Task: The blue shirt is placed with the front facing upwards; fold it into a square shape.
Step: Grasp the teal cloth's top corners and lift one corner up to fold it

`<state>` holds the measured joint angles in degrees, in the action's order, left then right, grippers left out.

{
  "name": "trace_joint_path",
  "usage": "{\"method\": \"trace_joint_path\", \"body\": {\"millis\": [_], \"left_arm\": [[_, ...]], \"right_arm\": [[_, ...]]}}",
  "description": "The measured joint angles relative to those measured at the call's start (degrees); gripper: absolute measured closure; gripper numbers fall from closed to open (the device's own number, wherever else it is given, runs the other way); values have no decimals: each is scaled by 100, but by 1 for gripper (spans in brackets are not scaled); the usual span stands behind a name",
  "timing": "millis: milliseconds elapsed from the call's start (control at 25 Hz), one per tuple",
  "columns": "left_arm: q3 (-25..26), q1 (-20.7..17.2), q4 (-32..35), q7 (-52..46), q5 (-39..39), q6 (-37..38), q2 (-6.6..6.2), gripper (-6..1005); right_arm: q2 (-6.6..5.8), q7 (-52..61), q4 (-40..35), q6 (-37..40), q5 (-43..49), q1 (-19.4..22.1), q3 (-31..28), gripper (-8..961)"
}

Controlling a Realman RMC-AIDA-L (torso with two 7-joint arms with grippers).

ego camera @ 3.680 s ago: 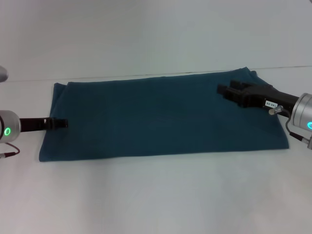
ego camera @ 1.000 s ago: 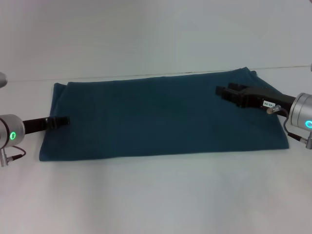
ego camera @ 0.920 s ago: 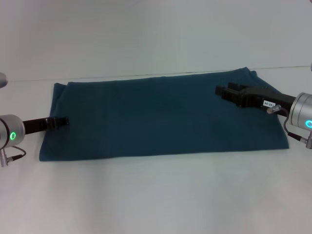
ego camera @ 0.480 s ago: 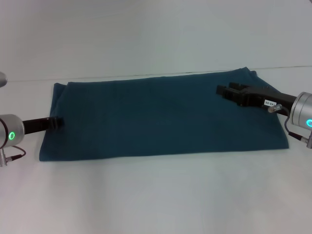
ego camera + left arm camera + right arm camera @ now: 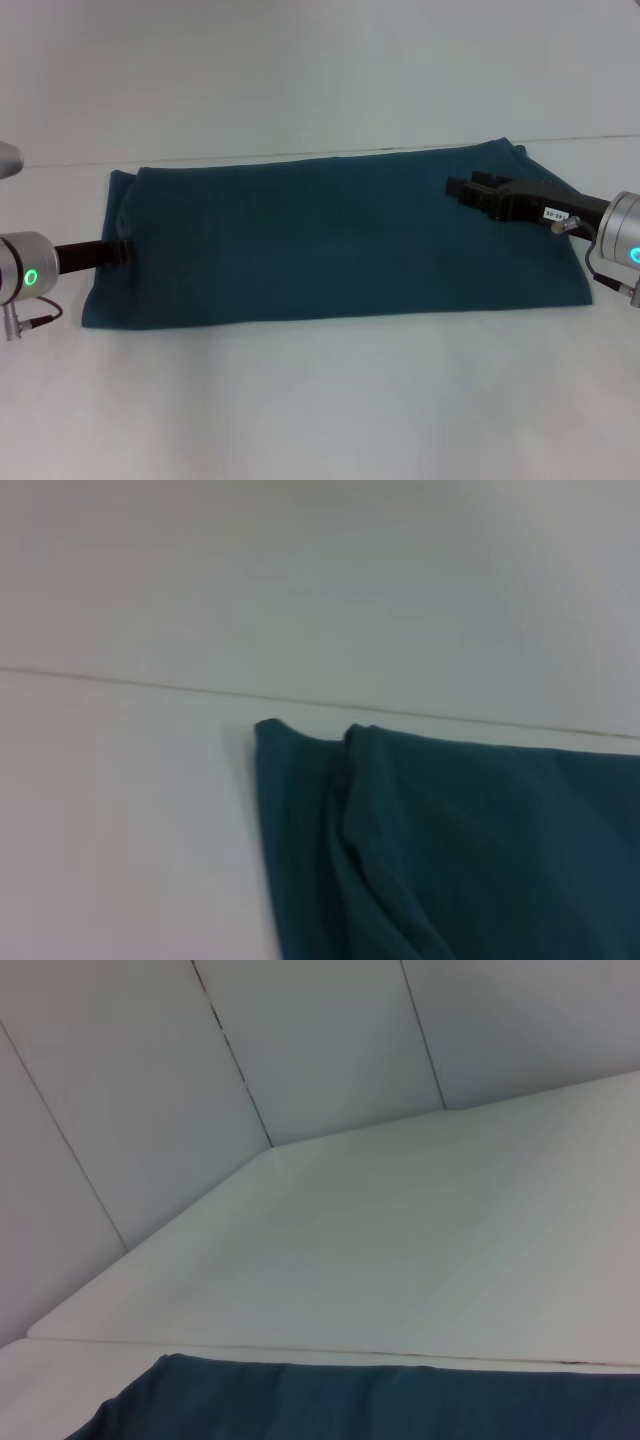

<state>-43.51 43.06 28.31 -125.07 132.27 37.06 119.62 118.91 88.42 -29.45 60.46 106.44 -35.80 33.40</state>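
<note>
Teal cotton, the blue shirt (image 5: 330, 240) lies as a long band; my left gripper (image 5: 122, 253) meets its end edge, right gripper (image 5: 458, 187) hovers opposite, both grips unclear, set for folding ends inward.

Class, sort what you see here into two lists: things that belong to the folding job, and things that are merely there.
Belongs to the job:
- shirt, lying in a long folded band
- left gripper, at the shirt's left edge
- right gripper, over the shirt's right end

Merely there:
- table
- wall
</note>
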Motion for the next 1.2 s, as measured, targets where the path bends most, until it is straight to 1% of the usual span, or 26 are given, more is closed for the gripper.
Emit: {"method": "trace_joint_path", "body": {"millis": [240, 400, 440, 600, 680, 920, 1200], "left_arm": [[-20, 17, 39, 138, -124, 126, 7, 996], [-47, 32, 142, 153, -152, 237, 33, 996], [-49, 27, 212, 162, -153, 287, 58, 995], [-70, -24, 553, 220, -158, 441, 224, 995], [-82, -11, 602, 284, -159, 475, 263, 995], [-76, 7, 588, 353, -159, 428, 278, 994], [-25, -241, 629, 253, -156, 316, 234, 994]], "right_arm": [[1, 7, 7, 0, 0, 22, 0, 478], [-4, 29, 27, 3, 0, 41, 0, 481], [-4, 36, 27, 4, -1, 51, 0, 482], [-6, 104, 11, 10, -25, 103, -33, 486], [-8, 126, 8, 10, -44, 121, -56, 488], [-18, 175, 4, 35, -54, 140, -62, 494], [-18, 176, -2, 45, -54, 139, -62, 501]]}}
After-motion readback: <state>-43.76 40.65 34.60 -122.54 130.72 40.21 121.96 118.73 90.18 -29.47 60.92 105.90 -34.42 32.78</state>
